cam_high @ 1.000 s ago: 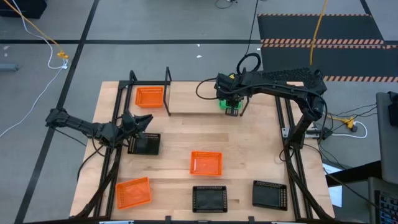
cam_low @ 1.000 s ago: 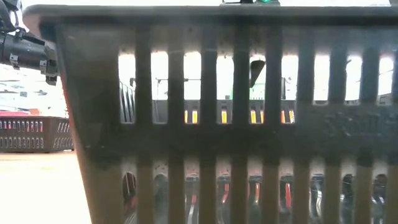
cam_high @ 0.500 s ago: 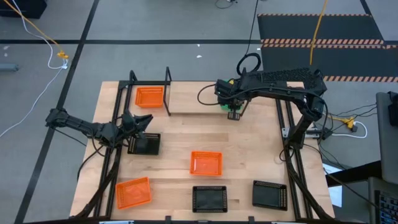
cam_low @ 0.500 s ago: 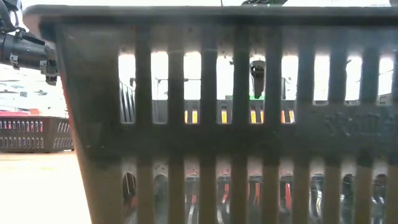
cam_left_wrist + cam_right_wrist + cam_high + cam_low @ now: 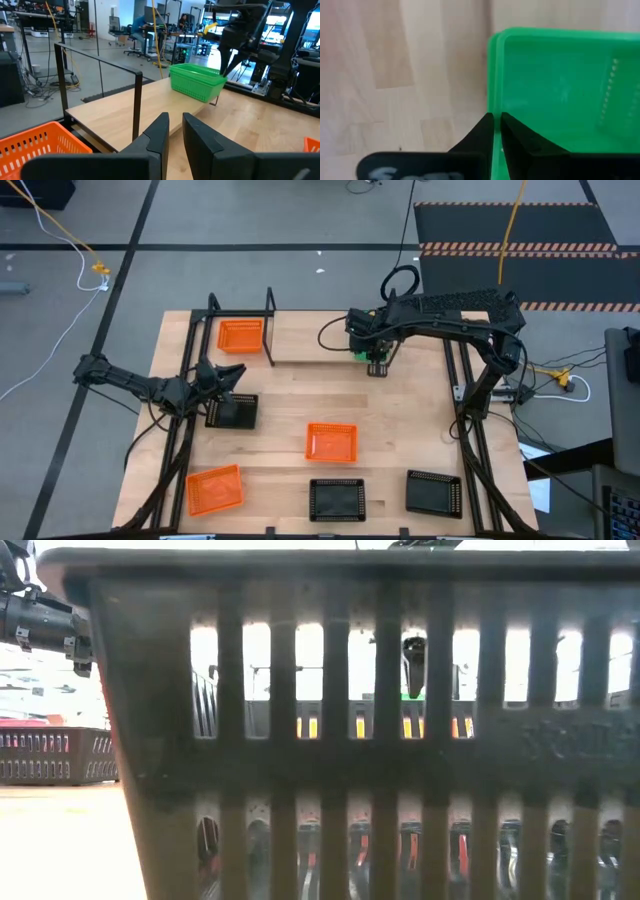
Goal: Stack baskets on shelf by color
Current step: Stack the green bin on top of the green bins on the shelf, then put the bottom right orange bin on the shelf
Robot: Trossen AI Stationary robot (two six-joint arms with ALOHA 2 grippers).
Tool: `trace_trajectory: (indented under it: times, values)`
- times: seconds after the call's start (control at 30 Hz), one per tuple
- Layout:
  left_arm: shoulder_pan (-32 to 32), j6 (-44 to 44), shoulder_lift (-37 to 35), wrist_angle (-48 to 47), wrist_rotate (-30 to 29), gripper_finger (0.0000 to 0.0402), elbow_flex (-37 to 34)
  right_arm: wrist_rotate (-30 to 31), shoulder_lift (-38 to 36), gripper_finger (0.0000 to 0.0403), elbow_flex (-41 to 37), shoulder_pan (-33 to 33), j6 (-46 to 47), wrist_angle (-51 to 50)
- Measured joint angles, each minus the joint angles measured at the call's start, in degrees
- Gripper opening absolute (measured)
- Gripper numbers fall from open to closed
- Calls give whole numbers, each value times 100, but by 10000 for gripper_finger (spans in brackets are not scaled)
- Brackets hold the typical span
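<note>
Left side of the worktop (image 5: 400, 450): left gripper (image 5: 228, 373) waits, fingers narrow and empty, above a black basket (image 5: 232, 411). Far side: right gripper (image 5: 496, 131) pinches the green basket (image 5: 196, 82) rim by the shelf (image 5: 120, 112). That thin edge grip risks tilting or slipping.

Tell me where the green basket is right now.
In the high view the green basket sits at the shelf's right end, under the right end effector, whose fingers pinch its rim.
</note>
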Motion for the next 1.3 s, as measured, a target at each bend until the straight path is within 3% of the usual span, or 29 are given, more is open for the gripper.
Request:
trace_trajectory:
  times: [0.57,0.97,1.1,1.3]
  values:
    - [-1,-33,-1,0,2,56,0,763,-117,75,-204,55,-474,426]
    - [-2,-37,-2,0,4,56,0,560,-696,75,-202,117,-246,733]
    - [0,-31,-1,15,7,56,0,-704,-1289,75,-520,636,335,1111]
    - [0,-13,0,33,122,56,0,-836,-1791,75,-2312,2347,-106,3049]
